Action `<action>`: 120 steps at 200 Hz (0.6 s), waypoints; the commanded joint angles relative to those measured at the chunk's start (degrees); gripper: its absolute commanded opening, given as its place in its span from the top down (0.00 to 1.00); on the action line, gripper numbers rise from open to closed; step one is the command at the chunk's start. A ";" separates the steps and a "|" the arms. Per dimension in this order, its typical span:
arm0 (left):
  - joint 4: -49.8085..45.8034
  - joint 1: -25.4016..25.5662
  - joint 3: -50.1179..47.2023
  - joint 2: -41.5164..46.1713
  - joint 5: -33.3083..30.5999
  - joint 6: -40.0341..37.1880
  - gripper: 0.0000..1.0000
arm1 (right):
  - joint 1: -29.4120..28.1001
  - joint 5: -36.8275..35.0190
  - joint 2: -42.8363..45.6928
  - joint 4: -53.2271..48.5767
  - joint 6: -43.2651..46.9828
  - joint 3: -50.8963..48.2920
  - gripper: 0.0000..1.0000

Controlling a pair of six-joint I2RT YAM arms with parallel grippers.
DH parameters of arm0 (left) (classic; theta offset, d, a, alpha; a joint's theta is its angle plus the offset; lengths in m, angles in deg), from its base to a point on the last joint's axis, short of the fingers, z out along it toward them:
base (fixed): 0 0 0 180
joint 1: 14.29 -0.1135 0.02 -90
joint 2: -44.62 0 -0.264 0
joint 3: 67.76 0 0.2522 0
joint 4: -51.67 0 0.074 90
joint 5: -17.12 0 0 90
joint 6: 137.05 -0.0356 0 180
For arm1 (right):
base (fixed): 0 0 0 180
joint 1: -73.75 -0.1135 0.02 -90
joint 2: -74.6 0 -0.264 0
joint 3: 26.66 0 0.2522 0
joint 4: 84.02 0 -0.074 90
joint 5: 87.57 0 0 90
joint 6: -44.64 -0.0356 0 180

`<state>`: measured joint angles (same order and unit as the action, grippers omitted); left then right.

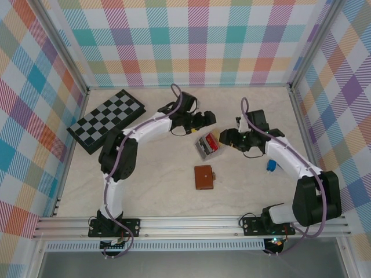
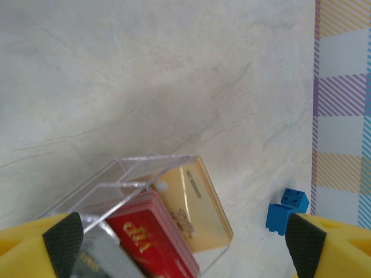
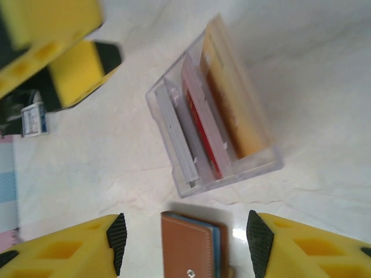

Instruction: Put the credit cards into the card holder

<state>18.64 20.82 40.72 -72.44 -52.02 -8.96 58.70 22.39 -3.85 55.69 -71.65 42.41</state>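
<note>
Overhead looks down — both wrist views share tray (image 3: pixel 237 176).

The red card (image 2: pixel 152 231) standing in the clear tray (image 2: pixel 134 169) carries large gold letters that look like "VIP", seen upside down from the left wrist. The tan card (image 2: pixel 203 204) just behind it bears a short line of small dark print and a gold emblem, both too small to read. From the right wrist, a small label on the left arm has a blue-and-white printed face, too blurred to read.
</note>
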 commanded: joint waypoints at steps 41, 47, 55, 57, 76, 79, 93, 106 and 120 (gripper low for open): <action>8.19 -1.28 -19.83 15.03 -6.30 6.21 0.13 | -1.39 -15.68 -10.74 -15.33 14.67 15.83 0.48; 8.69 -1.21 -20.44 14.88 -5.19 6.91 0.14 | -1.62 -16.18 -12.07 -16.13 15.12 17.31 0.48; 8.50 -1.11 -20.93 14.37 -4.49 7.63 0.20 | -2.09 -15.76 -13.57 -17.12 16.08 19.13 0.49; 8.47 -1.10 -21.01 14.22 -4.40 7.73 0.22 | -2.31 -15.64 -13.81 -17.21 16.33 19.57 0.49; 8.90 -0.71 -22.95 13.74 -4.70 8.70 0.32 | -4.90 -13.94 -15.77 -17.86 18.00 22.12 0.49; 8.96 -0.67 -23.22 13.70 -4.84 9.09 0.34 | -5.40 -13.79 -15.83 -17.75 18.14 22.24 0.50; 9.06 -0.75 -24.83 13.78 -6.03 10.90 0.47 | -7.66 -12.39 -16.17 -16.57 18.45 22.30 0.56; 7.86 -0.79 -25.75 14.03 -7.96 11.80 0.49 | -9.60 -11.85 -17.17 -15.95 18.29 22.63 0.59; 8.20 -0.75 -27.11 14.52 -8.89 12.44 0.52 | -11.86 -12.24 -18.89 -15.52 18.93 23.18 0.60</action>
<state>25.96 19.97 15.65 -58.29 -58.49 1.05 50.04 9.13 -20.55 40.79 -55.10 63.07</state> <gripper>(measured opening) 0.492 0.410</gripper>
